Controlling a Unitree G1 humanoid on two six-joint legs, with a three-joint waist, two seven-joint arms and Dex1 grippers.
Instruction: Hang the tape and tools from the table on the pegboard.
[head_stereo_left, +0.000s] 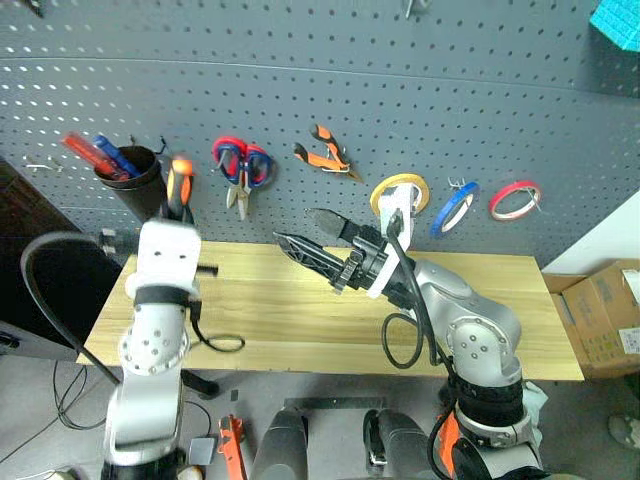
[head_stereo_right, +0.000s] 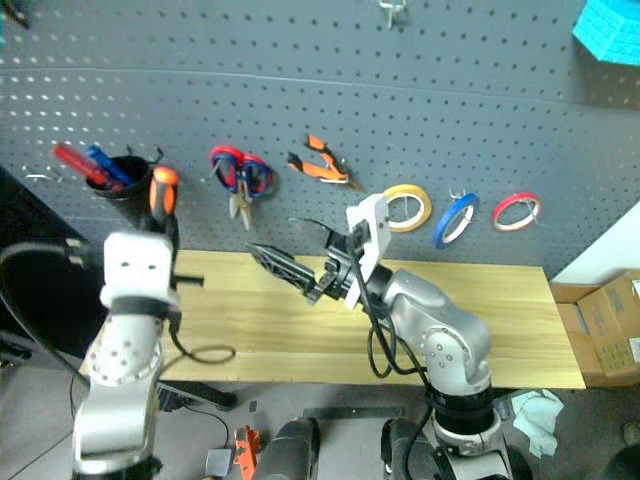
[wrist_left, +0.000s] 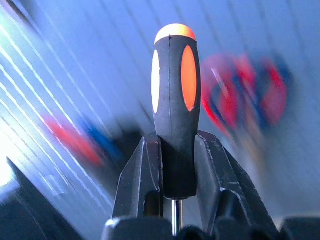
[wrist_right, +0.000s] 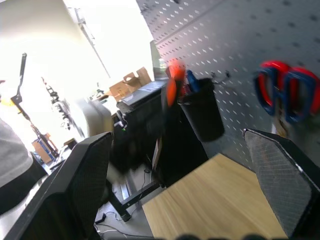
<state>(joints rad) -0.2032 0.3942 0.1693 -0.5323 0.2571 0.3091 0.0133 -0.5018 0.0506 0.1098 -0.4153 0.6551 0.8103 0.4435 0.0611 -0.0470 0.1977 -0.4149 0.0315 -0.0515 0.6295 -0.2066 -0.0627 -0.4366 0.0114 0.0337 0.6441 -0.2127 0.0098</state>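
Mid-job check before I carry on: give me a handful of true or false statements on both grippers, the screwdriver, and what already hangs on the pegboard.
1. The left gripper is shut on the screwdriver. True.
2. The right gripper holds the pliers. False: it is open and empty; the pliers hang on the pegboard.
3. The blue tape hangs between the yellow tape roll and the red tape roll. True.
4. The scissors lie on the table. False: one pair of scissors hangs on the pegboard; the table has no tool on it.
5. The screwdriver's handle points away from the gripper. True.
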